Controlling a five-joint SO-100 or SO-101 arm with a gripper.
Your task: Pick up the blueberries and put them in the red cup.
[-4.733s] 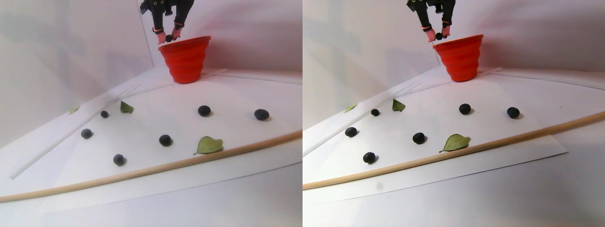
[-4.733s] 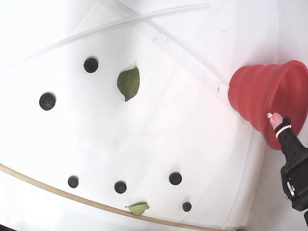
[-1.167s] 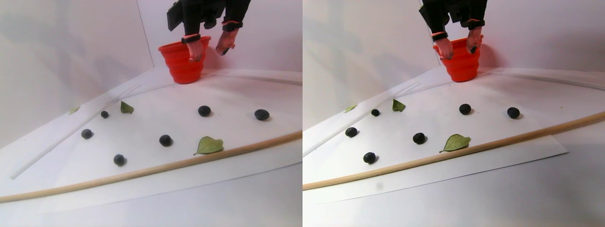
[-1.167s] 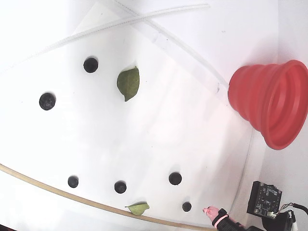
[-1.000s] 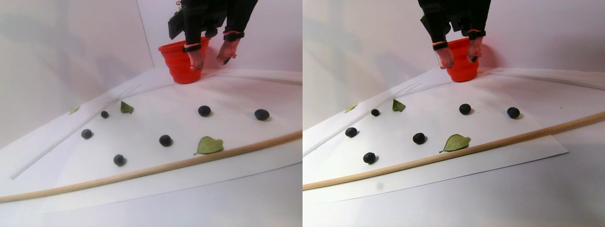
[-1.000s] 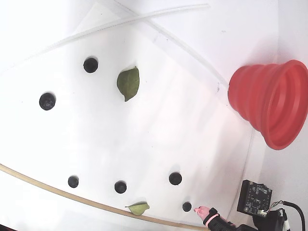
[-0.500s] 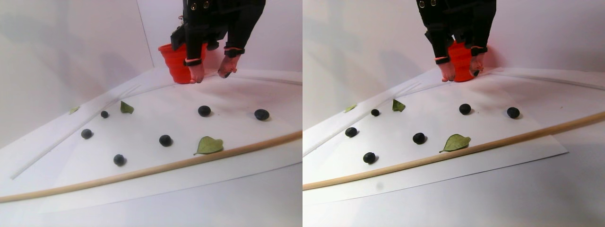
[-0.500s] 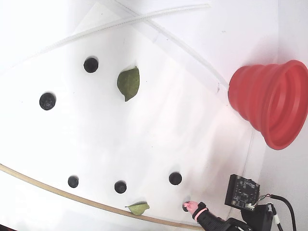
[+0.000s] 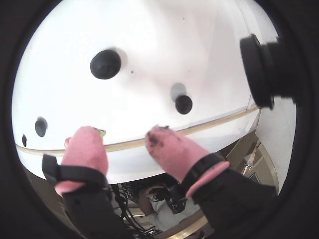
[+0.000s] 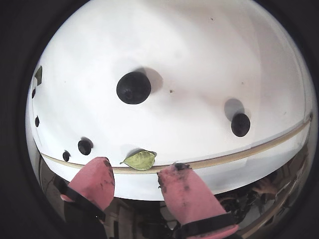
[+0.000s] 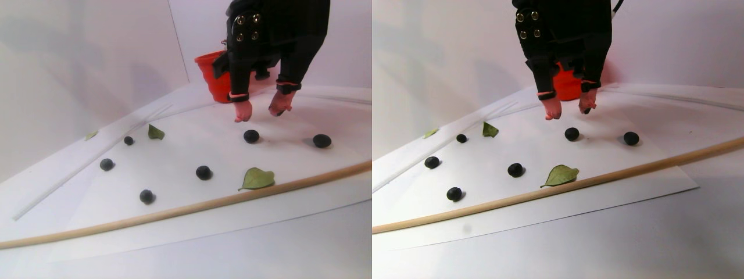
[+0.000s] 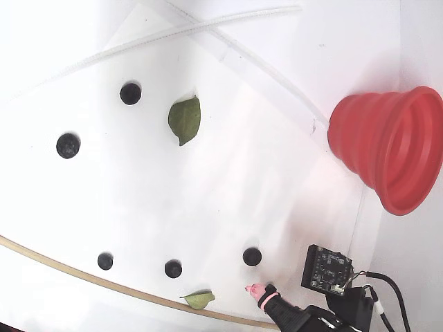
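Blueberries: six counted in the stereo pair view, all loose on the white surface (image 11: 174,157). Far row: one berry (image 11: 251,136) just below the end effector, another (image 11: 321,140) to its right. Middle: one (image 11: 203,172). Left group: three ( (image 11: 128,140), (image 11: 106,164), (image 11: 146,196)). The fixed view showed only five, among them (image 12: 252,256) and (image 12: 130,93) (the sixth presumably hidden; cannot tell).

Leaves: two green ones clearly seen, a larger (image 11: 256,178) near the wooden strip (image 11: 174,211) and a smaller (image 11: 154,132) far left. A third pale scrap (image 11: 90,135) lay off to the far left, too small to identify.

Red cup: one (image 11: 210,74), standing at the far side behind the arm, well apart from every berry; in the fixed view (image 12: 391,146) it sat at the right edge.

End effector (image 11: 260,110): one, pink-tipped, fingers (image 9: 84,149) parted with nothing between them, hanging above the surface (not touching any berry).
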